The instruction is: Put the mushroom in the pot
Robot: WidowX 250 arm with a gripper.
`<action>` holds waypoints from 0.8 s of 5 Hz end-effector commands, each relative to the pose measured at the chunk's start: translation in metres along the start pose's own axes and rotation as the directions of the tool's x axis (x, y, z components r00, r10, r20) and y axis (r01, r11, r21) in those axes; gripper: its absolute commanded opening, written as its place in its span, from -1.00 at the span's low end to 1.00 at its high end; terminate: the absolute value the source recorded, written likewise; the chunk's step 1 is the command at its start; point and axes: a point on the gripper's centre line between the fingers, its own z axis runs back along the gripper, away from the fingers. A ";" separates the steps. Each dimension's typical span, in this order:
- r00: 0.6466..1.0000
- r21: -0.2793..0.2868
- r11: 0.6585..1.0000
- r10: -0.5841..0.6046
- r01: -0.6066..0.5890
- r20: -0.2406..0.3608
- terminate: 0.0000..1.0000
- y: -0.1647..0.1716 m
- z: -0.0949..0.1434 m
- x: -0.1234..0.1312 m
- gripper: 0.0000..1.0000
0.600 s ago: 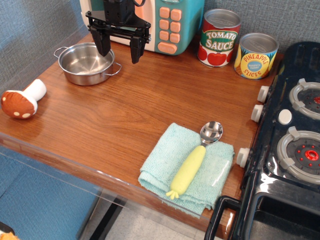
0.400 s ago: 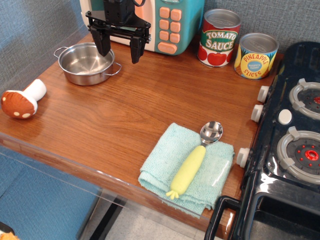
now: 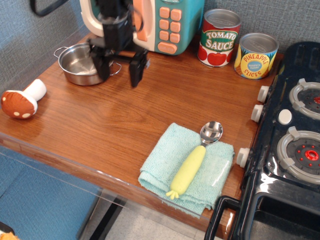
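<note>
The mushroom (image 3: 21,100) lies on its side at the left edge of the wooden table (image 3: 115,120), brown spotted cap toward the front, white stem pointing back right. The shiny steel pot (image 3: 80,63) stands empty at the back left. My gripper (image 3: 118,75) is open and empty, fingers pointing down, hovering just right of the pot and partly in front of its right rim. It is blurred by motion. It is well to the right of the mushroom.
A toy microwave (image 3: 165,22) stands behind the gripper. A tomato sauce can (image 3: 219,37) and a pineapple can (image 3: 255,55) stand at the back right. A teal cloth (image 3: 187,167) with a yellow-handled scoop (image 3: 196,159) lies at the front. A toy stove (image 3: 295,130) is at the right.
The gripper has moved forward and lower, from in front of the microwave to beside the pot's right rim, still open. Nothing else moved.
</note>
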 end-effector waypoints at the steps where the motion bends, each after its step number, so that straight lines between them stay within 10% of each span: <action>1: 0.993 -0.004 1.000 0.025 -0.025 0.112 -1.00 0.042 0.039 -0.036 1.00; 4: 0.987 0.107 0.994 0.018 -0.035 0.160 -1.00 0.117 0.056 -0.074 1.00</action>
